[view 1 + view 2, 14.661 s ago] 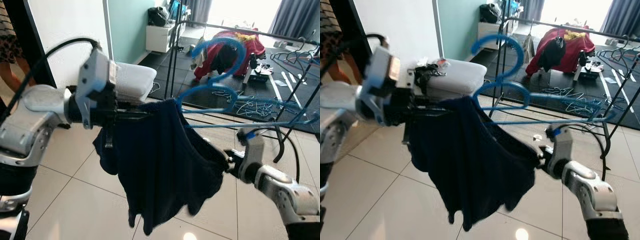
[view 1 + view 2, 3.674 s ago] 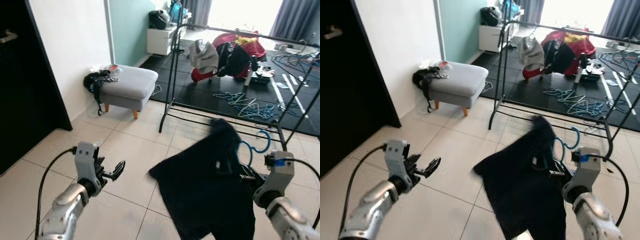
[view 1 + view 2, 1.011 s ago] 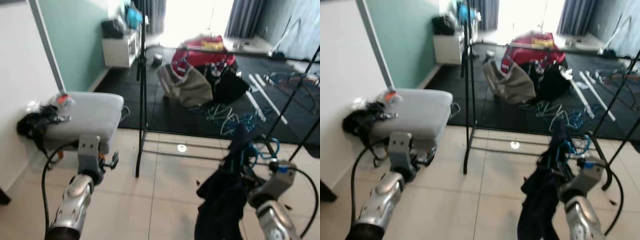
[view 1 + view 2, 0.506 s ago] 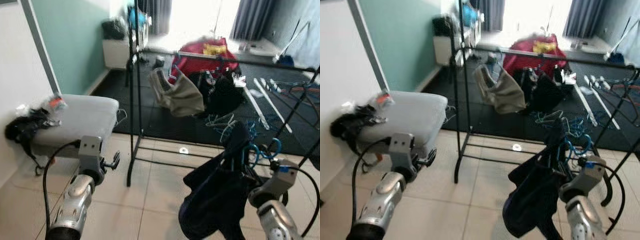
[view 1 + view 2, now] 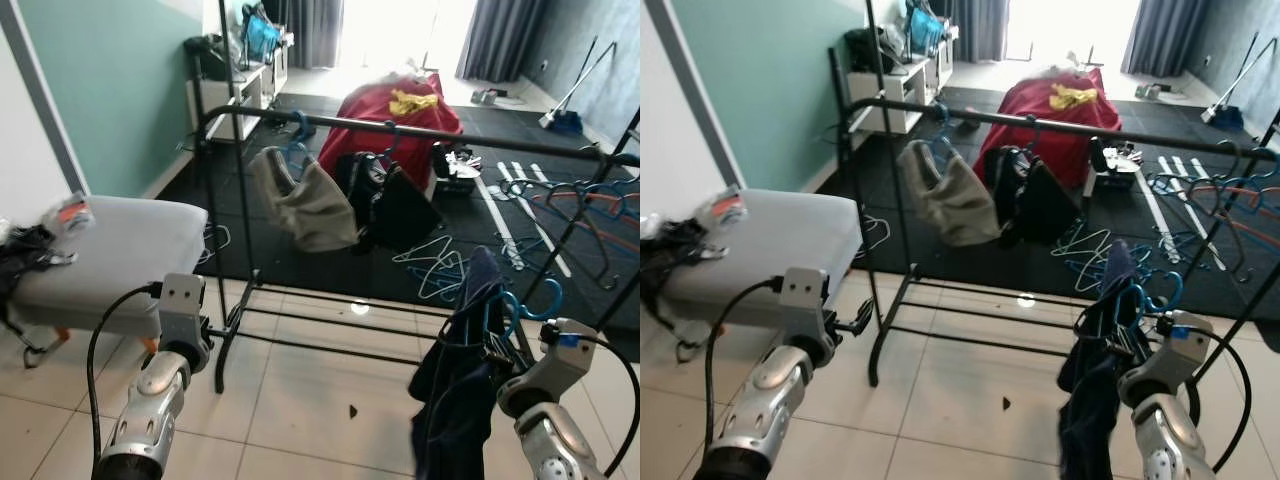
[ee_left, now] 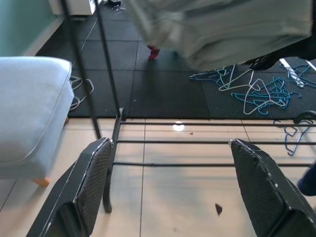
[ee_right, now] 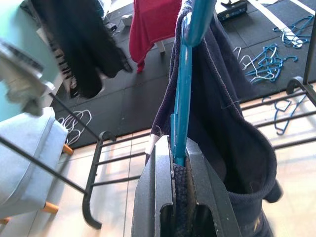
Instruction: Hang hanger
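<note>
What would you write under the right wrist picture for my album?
Right hand pinching a blue hanger draped with a dark navy garment, near the clothes rack.

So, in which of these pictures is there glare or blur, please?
Eye views: sharp, but the bright doorway behind is washed out, with a small glint on the floor tiles. Left wrist view: the beige garment is blurred. Right wrist view: the blue hanger is sharp, the hanging clothes behind slightly soft.

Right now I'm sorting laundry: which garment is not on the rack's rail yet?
The dark navy garment on the blue hanger, clamped in the right gripper. The beige garment and black garment already hang from the rail.
</note>
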Motion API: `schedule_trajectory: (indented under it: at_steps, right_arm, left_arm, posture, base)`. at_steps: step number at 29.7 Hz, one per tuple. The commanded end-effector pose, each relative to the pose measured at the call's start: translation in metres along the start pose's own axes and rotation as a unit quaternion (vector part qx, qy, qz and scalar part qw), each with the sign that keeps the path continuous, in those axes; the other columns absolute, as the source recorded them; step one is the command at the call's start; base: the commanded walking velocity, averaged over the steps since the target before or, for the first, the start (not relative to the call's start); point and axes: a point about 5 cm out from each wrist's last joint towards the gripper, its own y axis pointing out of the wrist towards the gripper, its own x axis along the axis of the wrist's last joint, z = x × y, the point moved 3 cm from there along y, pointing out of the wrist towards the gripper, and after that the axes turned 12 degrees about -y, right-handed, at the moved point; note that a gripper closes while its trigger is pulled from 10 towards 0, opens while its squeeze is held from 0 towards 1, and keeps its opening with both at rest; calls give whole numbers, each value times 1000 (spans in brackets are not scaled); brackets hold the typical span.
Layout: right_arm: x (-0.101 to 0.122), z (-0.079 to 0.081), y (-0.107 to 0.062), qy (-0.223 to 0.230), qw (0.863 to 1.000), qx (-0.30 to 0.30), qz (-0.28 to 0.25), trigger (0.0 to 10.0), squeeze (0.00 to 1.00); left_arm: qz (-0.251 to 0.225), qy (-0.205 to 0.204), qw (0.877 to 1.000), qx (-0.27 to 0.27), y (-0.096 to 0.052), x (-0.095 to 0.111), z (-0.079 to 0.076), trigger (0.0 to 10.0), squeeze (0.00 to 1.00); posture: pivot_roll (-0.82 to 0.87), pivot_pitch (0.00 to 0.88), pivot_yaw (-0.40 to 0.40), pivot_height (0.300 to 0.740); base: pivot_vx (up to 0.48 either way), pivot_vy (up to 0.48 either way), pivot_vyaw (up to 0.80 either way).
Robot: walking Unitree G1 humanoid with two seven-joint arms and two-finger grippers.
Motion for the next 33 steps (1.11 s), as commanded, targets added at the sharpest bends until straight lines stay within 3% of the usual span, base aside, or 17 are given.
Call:
schedule_trajectory:
  at_steps: [1,18,20,23,25,26,28,33]
  right_arm:
    - [3,1,0,-4,1000,10,-2,10000,0]
    - [5,7,0,-17,999,41,-9,10000,0]
    - [17,6,-2,-67,996,52,-21,10000,0]
    - [24,4,-3,-101,993,54,-22,10000,0]
    - [48,6,-4,-159,983,80,-39,10000,0]
    - [48,6,-4,-159,983,80,-39,10000,0]
    - [78,9,-6,-226,967,106,-58,10000,0]
    - [107,4,-7,-273,954,100,-76,10000,0]
  left_arm:
    - [5,2,1000,-1,0,-2,0,10000,0]
    - [10,-9,1000,4,1,-3,2,10000,0]
    - [10,-17,1000,1,1,-4,1,10000,0]
    - [9,-21,1000,-1,1,-4,1,10000,0]
    - [6,-24,1000,-5,1,-3,1,10000,0]
    - [6,-24,1000,-5,1,-3,1,10000,0]
    - [7,-28,1000,-7,1,-3,0,10000,0]
    - [9,-28,1000,-9,2,-4,0,10000,0]
  posture:
    - [-44,0,-38,740]
    - [-43,0,-37,740]
    - [-41,0,-37,740]
    - [-41,0,-37,740]
    - [-44,0,-36,740]
    - [-44,0,-36,740]
    - [-59,0,-33,740]
    - [-59,0,-33,740]
  base:
    - [360,-315,0]
    - [454,-30,251]
    - [373,0,0]
    - [345,0,0]
    - [0,0,0]
    - [0,0,0]
    - [0,0,0]
    - [0,0,0]
